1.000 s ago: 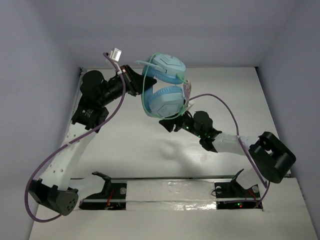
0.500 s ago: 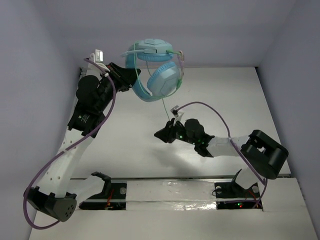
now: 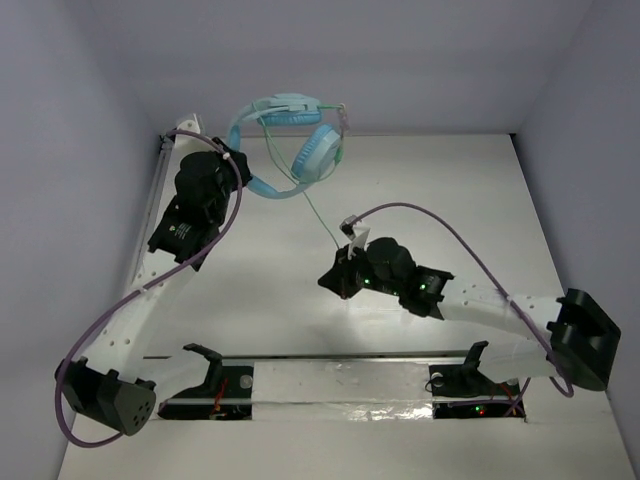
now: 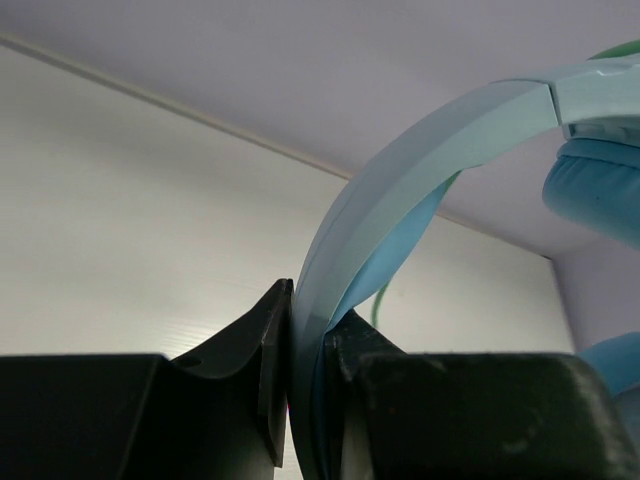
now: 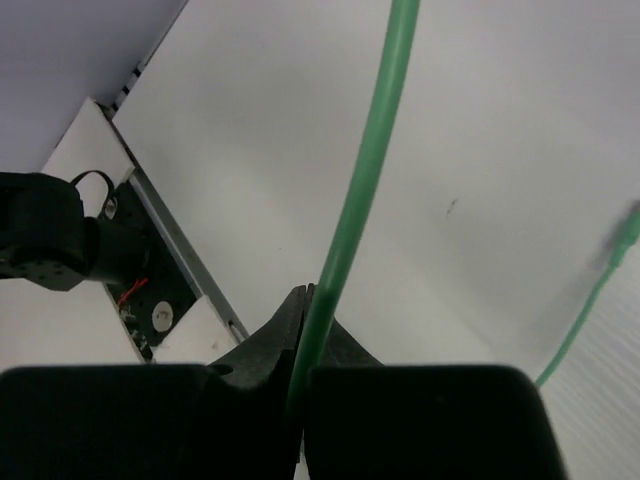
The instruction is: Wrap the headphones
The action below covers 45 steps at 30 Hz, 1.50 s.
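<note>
L gripper (image 4: 305, 335) clamped on headband (image 4: 400, 170) of headphones (image 3: 312, 157), held up over far-left corner of worktop (image 3: 470, 190). R gripper (image 5: 305, 305) pinched shut on cable (image 5: 352, 215), line taut btwn. Step: winding cable. Next prob needs R to lead cable round headband w/o slack

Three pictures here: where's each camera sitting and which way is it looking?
Top: fixed above and behind, facing down at the table; left arm and right arm show, left tool holding the headphones.
Left wrist: on the left arm, looking past the left tool, shut on the headband.
Right wrist: on the right arm, looking past the right tool, shut on the cable.
Shared: top and right wrist both show the cable.
</note>
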Motion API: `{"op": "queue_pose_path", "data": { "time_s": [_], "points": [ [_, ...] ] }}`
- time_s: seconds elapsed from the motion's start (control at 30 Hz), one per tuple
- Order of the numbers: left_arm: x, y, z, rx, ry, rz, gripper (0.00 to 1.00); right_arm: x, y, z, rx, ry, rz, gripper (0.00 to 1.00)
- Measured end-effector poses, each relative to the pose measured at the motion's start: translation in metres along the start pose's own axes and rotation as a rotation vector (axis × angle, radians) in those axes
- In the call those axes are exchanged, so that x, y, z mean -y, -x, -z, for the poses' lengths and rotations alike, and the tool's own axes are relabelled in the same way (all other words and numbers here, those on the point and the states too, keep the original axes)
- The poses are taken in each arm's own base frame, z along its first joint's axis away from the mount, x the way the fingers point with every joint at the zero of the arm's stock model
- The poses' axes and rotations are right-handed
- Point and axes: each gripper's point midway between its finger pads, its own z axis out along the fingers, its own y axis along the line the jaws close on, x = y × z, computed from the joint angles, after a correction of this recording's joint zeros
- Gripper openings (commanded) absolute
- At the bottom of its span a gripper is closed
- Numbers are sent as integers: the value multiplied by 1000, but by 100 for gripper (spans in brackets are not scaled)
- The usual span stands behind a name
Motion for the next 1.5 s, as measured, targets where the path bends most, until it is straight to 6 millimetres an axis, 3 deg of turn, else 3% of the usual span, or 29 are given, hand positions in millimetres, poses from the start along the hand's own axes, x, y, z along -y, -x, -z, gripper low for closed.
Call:
{"op": "queue_pose_path", "data": {
  "time_s": [0.17,0.33,0.5,0.63,0.83,0.9,1.1,1.23,1.33,1.47,1.5],
  "points": [
    [-36,-15,-8,3,141,-96,0,-22,31,21,-61,-50,41,0],
    [-60,-51,-20,-67,263,-221,0,-43,59,46,-130,-95,102,0],
    [-59,-98,-24,-168,300,-349,0,-59,86,71,-171,-130,152,0],
    [-51,-123,-26,-225,278,-397,0,-65,91,83,-228,-150,189,0],
    [-38,-158,-23,-298,229,-489,0,-50,103,94,-258,-259,265,1],
    [-30,-170,-19,-335,192,-522,0,-49,113,99,-238,-285,289,8],
    [-11,-199,-1,-439,64,-588,0,-43,133,98,-184,-338,343,16],
    [-17,-209,11,-498,27,-617,0,-23,133,89,-187,-442,363,17],
    [-22,-213,18,-532,12,-645,0,-9,139,91,-160,-528,382,30],
    [-22,-219,25,-574,-29,-663,0,1,154,96,-104,-605,408,32],
    [-21,-221,27,-584,-42,-667,0,4,157,98,-97,-623,413,26]
  ]
}}
